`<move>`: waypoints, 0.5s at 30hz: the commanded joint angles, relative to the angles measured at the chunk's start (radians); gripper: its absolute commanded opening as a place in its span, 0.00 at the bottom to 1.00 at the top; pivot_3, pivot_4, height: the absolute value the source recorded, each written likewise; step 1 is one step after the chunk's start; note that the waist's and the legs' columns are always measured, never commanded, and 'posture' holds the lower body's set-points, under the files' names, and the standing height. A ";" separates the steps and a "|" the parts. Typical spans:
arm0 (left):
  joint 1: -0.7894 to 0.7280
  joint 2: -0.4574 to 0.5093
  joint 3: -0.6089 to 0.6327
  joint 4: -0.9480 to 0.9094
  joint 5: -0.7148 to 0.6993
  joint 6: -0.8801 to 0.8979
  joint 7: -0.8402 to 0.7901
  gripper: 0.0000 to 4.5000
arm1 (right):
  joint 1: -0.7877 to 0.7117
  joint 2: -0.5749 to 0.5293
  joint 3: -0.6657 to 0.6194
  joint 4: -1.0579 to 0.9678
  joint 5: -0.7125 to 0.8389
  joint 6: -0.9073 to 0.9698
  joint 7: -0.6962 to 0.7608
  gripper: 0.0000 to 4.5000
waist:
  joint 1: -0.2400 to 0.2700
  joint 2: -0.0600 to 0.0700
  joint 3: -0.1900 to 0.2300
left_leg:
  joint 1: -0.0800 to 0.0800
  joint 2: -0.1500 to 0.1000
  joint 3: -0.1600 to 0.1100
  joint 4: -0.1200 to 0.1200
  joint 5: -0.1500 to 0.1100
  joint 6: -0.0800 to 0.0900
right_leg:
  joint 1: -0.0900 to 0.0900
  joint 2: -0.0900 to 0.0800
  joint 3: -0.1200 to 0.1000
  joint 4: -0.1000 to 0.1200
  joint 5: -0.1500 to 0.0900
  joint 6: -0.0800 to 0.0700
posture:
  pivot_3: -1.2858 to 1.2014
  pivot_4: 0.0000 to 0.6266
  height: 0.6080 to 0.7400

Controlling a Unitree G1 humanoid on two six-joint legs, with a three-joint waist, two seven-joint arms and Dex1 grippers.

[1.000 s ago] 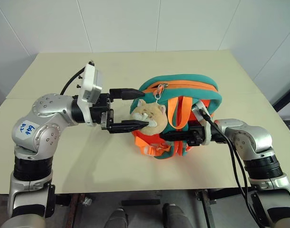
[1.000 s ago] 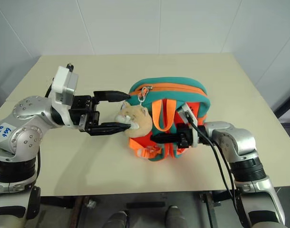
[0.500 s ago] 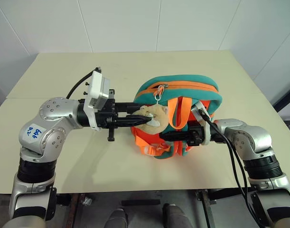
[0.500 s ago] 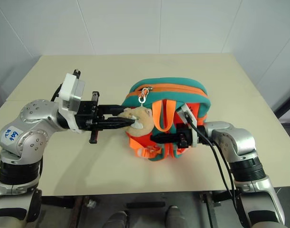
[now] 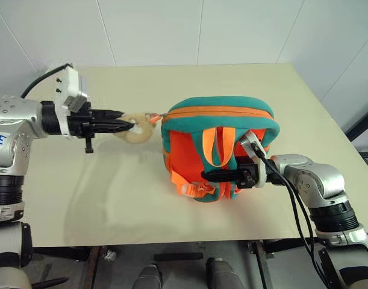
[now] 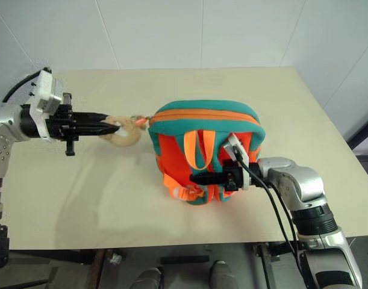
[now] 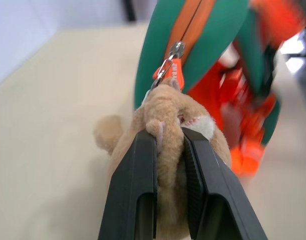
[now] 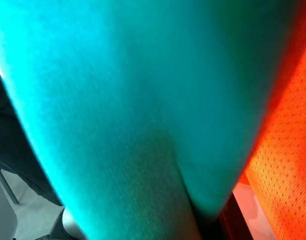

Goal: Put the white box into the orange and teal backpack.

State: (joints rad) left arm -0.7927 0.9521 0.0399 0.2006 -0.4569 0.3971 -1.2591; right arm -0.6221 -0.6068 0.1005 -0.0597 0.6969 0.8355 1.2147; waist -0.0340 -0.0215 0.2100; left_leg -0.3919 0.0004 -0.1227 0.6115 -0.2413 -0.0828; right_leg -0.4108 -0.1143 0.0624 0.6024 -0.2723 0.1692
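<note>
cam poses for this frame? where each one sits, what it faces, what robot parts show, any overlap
Left/right eye: head, forward-down at table; backpack, both arms.
Left wrist: along left gripper, shut on plush toy clipped to the zipper pull.
Right wrist: pressed against teal backpack strap, orange mesh beside; right gripper at the straps.
Shared: toy, backpack.

The left pincer (image 5: 126,124), wide open around the plush toy (image 5: 139,126) a second ago, now pinches it and pulls it out to the robot's left, clear of the backpack (image 5: 217,147). The toy's clip (image 7: 169,61) draws taut, and the zipper pull has slid to the left end of the zipper.
</note>
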 commanded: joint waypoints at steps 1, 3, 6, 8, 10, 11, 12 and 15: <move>0.087 -0.048 -0.037 0.106 0.085 -0.097 0.004 0.09 | 0.016 -0.004 -0.038 -0.033 0.018 0.002 -0.019 0.00 | 0.001 0.000 0.000 | 0.000 0.000 0.000 0.000 0.000 0.000 | 0.000 0.000 0.000 0.000 0.000 0.000 | 0.52 0.24 1.00; 0.119 -0.102 -0.059 0.173 0.116 -0.147 0.023 0.09 | 0.018 0.000 -0.049 -0.032 0.021 0.002 -0.035 0.00 | 0.002 0.000 0.000 | 0.001 0.000 0.000 0.000 0.000 0.000 | 0.000 0.000 0.000 0.001 0.000 0.000 | 0.52 0.24 1.00; 0.143 -0.188 -0.119 0.269 0.189 -0.259 0.038 0.09 | 0.027 0.004 -0.052 -0.038 0.027 0.002 -0.049 0.00 | 0.004 -0.001 0.000 | 0.001 0.000 0.000 0.001 0.000 0.000 | 0.000 0.000 0.000 0.003 0.000 0.000 | 0.52 0.24 1.00; 0.129 -0.256 -0.137 0.358 0.225 -0.331 0.072 0.09 | 0.033 0.011 -0.052 -0.043 0.030 0.003 -0.058 0.00 | 0.006 -0.001 -0.001 | 0.001 0.000 0.000 0.001 0.000 0.000 | 0.001 0.000 0.000 0.003 0.000 0.000 | 0.52 0.24 1.00; 0.109 -0.330 -0.134 0.454 0.246 -0.387 0.134 0.09 | 0.037 0.020 -0.050 -0.047 0.030 0.003 -0.069 0.00 | 0.008 -0.001 -0.001 | 0.002 0.000 0.000 0.002 0.000 0.000 | 0.002 0.000 0.000 0.003 0.000 0.000 | 0.52 0.24 1.00; 0.107 -0.359 -0.130 0.481 0.246 -0.403 0.143 0.09 | 0.038 0.024 -0.052 -0.051 0.032 0.003 -0.075 0.00 | 0.010 -0.001 -0.001 | 0.003 0.000 0.000 0.002 0.000 0.000 | 0.003 0.000 0.000 0.003 0.000 0.000 | 0.52 0.24 1.00; 0.107 -0.379 -0.127 0.501 0.251 -0.423 0.153 0.09 | 0.039 0.028 -0.054 -0.054 0.034 0.004 -0.081 0.00 | 0.011 -0.001 -0.001 | 0.003 0.000 0.000 0.002 0.001 0.001 | 0.003 0.000 0.000 0.003 0.001 0.000 | 0.52 0.24 1.00; 0.103 -0.414 -0.112 0.507 0.252 -0.466 0.169 0.09 | 0.043 0.033 -0.065 -0.063 0.042 0.008 -0.096 0.00 | 0.018 -0.001 -0.002 | 0.005 -0.001 0.000 0.003 0.001 0.000 | 0.006 -0.001 0.000 0.003 0.001 0.000 | 0.52 0.24 1.00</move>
State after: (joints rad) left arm -0.7114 0.5524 -0.0490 0.6639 -0.2660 -0.0680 -1.1217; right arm -0.5790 -0.5777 0.0696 -0.0808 0.7124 0.8418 1.1238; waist -0.0159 -0.0225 0.2080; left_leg -0.3868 -0.0003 -0.1231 0.6146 -0.2391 -0.0821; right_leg -0.4043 -0.1149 0.0624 0.6038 -0.2705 0.1694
